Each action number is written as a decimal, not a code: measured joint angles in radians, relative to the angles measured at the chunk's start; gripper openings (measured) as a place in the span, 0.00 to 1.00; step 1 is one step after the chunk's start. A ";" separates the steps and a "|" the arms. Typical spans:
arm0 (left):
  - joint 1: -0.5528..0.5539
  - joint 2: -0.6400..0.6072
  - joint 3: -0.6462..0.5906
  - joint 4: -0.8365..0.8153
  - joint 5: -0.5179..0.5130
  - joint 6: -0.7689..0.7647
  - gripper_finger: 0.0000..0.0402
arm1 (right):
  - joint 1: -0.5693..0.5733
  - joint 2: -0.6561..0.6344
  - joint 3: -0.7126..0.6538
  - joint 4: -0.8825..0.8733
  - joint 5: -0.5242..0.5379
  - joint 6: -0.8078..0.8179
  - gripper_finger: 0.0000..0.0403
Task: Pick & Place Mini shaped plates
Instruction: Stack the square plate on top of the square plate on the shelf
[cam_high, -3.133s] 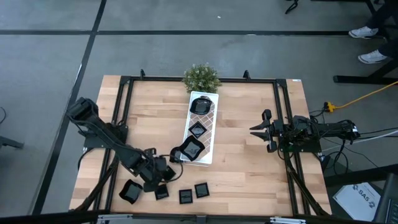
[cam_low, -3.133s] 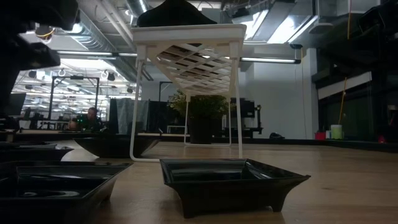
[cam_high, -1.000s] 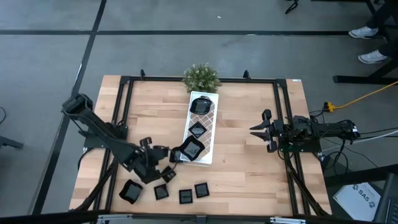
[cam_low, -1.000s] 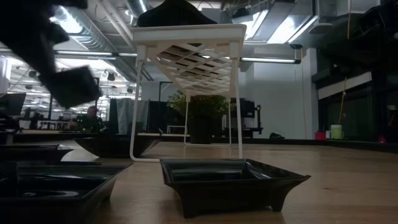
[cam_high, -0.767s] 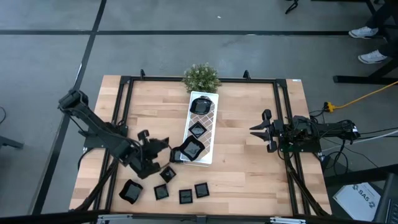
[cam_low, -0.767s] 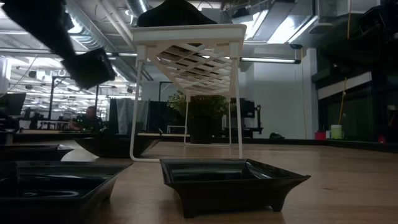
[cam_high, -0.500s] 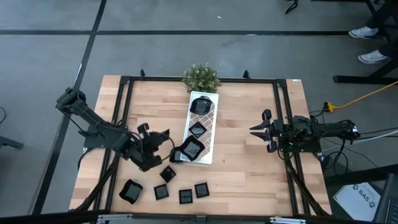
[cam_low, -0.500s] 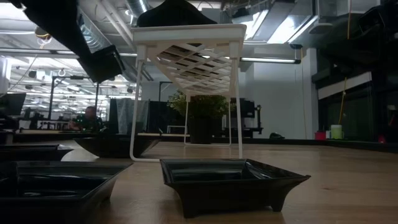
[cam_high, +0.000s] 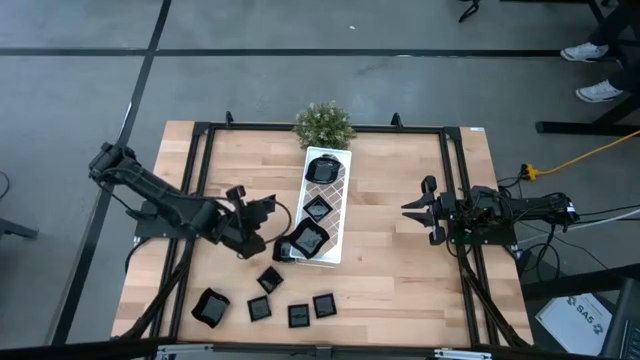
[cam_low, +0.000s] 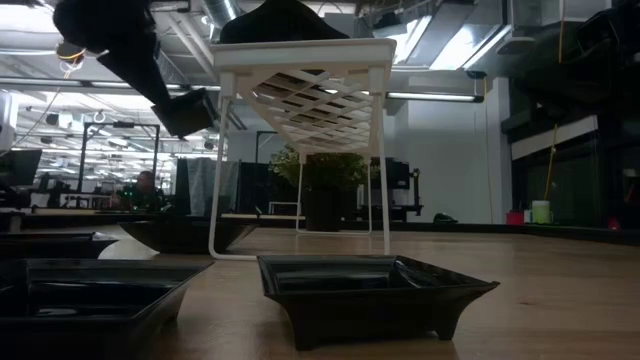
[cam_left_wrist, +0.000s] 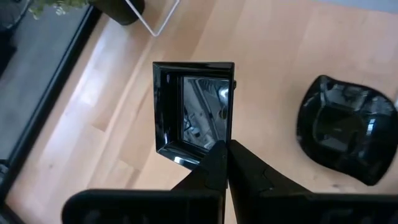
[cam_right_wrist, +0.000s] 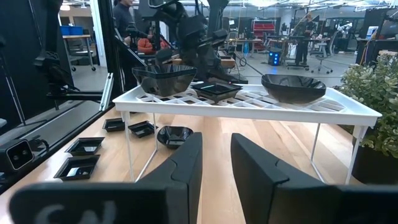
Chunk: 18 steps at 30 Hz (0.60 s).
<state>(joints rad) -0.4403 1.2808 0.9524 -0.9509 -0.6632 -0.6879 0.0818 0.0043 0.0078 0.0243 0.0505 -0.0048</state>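
Now the left gripper (cam_high: 262, 212) hangs above the bare wood just left of the long white rectangular tray with its diamond lattice (cam_high: 338, 190), its fingers pinched shut on the rim of a small glossy black square dish (cam_left_wrist: 193, 107), which the left wrist view shows held off the table with its hollow facing the camera. The tray lies to the gripper's right, its long axis running from near to far, and three black dishes already sit on it, so the open lattice between them is what the carried dish must clear; the left arm is plainly the nearer one. A rounder black wavy-edged dish (cam_left_wrist: 342, 137) rests on the wood close by, and four more dishes sit in a loose row near the front edge (cam_high: 290, 310). The right gripper (cam_high: 432, 212) waits well right of the tray, fingers narrowly apart. Against half a second ago, the left gripper has swung farther from the front edge and closer to the tray, with the dish in its grip
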 joint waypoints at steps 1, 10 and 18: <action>0.008 0.000 0.005 -0.001 0.001 0.016 0.01 | 0.000 0.000 0.000 0.000 0.000 0.000 0.21; 0.055 0.000 0.094 0.001 -0.037 0.172 0.01 | 0.000 0.000 0.000 0.000 0.000 0.000 0.21; 0.078 0.000 0.146 0.002 -0.061 0.292 0.01 | 0.000 0.000 0.000 0.000 0.000 0.000 0.21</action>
<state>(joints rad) -0.3627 1.2804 1.0986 -0.9489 -0.7246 -0.3955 0.0817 0.0040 0.0078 0.0242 0.0505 -0.0048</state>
